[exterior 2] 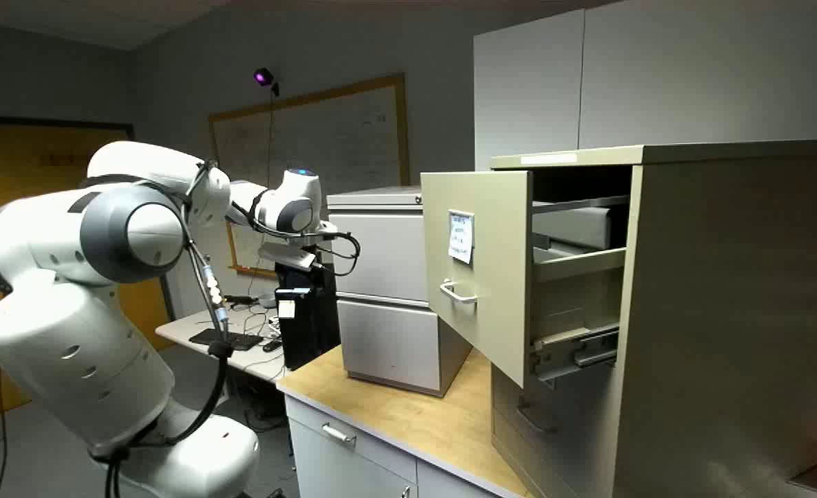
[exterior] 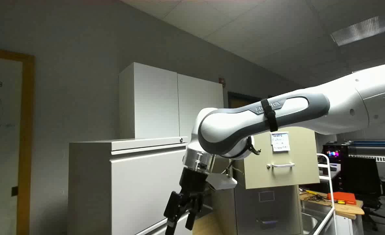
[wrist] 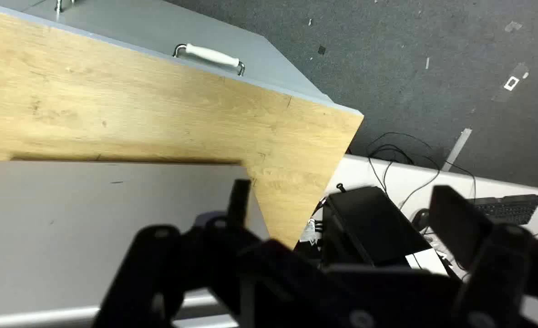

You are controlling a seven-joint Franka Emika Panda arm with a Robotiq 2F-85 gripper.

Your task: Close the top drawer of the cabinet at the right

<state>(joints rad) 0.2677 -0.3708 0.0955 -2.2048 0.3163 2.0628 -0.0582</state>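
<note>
The cabinet [exterior 2: 726,290] is tan metal, and it also shows in an exterior view [exterior: 267,209]. Its top drawer [exterior 2: 484,328] is pulled far out, with a white paper label and a handle on its front. A grey box is visible inside it. The drawer front also shows in an exterior view [exterior: 300,147], partly behind the arm. My gripper [exterior: 180,226] is open and empty, pointing down before the grey-white cabinet, apart from the drawer and to its left. In the wrist view, the gripper's [wrist: 341,187] fingers are wide apart. The drawer is out of view there.
The wide grey-white cabinet [exterior 2: 380,256] stands on a wooden counter [exterior 2: 408,408] beside the tan cabinet. A white cupboard [exterior 2: 529,90] hangs on the wall above. A black computer tower [wrist: 373,223] stands on a desk past the counter's end. A white rack [exterior: 331,189] stands beside the tan cabinet.
</note>
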